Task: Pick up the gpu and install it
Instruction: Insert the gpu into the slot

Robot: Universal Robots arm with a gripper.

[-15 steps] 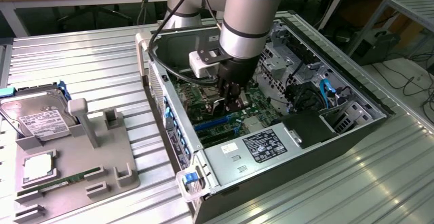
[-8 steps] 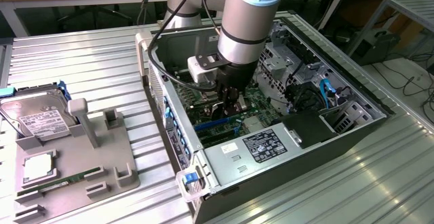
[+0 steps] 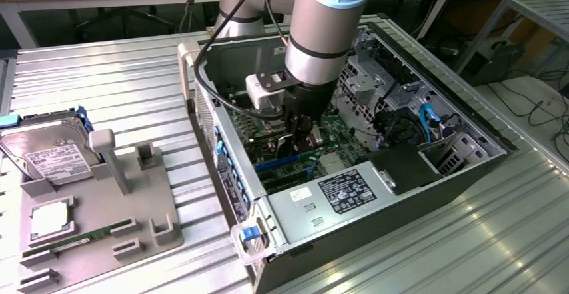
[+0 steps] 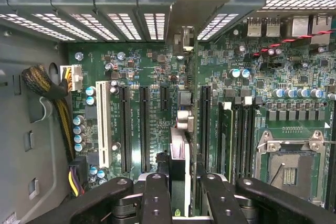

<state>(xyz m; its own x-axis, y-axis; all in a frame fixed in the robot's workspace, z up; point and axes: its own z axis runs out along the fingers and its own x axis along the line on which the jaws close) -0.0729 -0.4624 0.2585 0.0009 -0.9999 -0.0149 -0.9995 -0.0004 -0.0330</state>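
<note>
The fingers point(image 4: 178, 198) grip the gpu point(image 4: 179, 150) edge-on above the motherboard point(image 4: 152, 77); slight misalignment with the slot point(image 4: 203, 124) could jam it.

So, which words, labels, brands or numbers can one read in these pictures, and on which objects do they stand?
No text can be read.
Power supply label: black with white print, too small to read.
Hard drive label: white with dark lines of print, blurred.
Motherboard: white markings beside the slots, too small to read.
White slot: no readable marking.
</note>
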